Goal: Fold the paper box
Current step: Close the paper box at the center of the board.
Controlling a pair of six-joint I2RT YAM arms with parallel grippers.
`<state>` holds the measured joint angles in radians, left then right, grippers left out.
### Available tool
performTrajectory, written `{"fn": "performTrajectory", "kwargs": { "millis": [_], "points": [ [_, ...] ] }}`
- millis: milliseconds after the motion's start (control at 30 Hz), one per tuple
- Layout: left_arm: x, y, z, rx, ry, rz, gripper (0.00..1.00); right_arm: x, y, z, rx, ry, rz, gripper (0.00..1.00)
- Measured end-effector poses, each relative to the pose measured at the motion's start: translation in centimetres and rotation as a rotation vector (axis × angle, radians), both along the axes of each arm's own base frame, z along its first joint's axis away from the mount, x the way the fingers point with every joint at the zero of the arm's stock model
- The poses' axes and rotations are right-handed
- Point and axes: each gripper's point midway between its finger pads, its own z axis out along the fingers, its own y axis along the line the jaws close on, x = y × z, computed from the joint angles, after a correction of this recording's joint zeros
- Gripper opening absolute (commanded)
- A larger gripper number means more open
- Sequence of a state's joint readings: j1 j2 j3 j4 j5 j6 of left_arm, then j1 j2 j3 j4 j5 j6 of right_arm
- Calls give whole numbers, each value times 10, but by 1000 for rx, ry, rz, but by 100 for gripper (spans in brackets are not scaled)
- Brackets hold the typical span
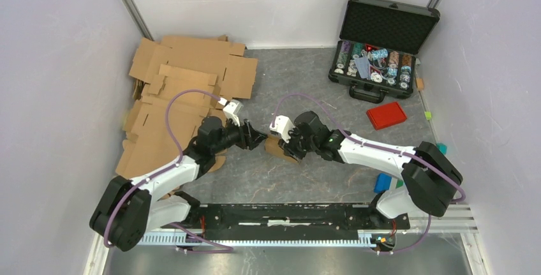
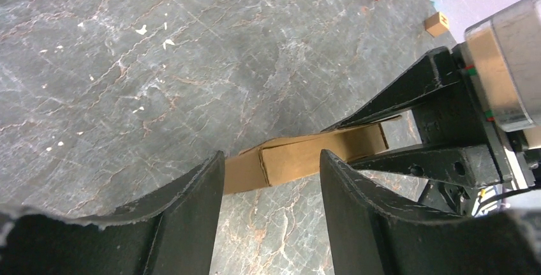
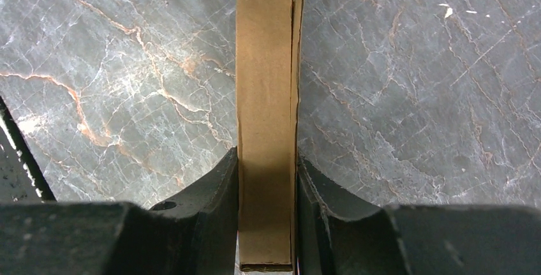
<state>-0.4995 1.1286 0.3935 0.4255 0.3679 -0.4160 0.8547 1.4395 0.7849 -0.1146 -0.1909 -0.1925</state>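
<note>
Hanging over grey marbled table (image 1: 306, 83), right pincer (image 3: 267, 160) grips paper box (image 3: 265, 64); left pincer (image 2: 271, 157) gapes.

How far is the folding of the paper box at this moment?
Done: the paper box forms a narrow body, clamped in the right gripper. In hand: the open left gripper sits at its end. Left: the end flap sticks out, not yet folded.
</note>
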Motion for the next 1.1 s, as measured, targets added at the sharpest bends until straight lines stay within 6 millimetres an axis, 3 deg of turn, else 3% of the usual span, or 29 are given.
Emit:
{"fn": "performTrajectory", "kwargs": {
  "millis": [333, 567, 733, 1100],
  "points": [
    [-3, -7, -9, -5, 24, -48, 60, -3, 0, -1, -4, 0, 29, 29],
    [-4, -8, -11, -5, 30, -53, 35, -3, 0, -1, -4, -1, 30, 30],
    [-2, -8, -15, 1, 44, -52, 24, -3, 0, -1, -7, 1, 27, 30],
    [-9, -14, -17, -8, 65, -103, 24, 0, -2, -1, -12, -4, 16, 34]
  ]
}}
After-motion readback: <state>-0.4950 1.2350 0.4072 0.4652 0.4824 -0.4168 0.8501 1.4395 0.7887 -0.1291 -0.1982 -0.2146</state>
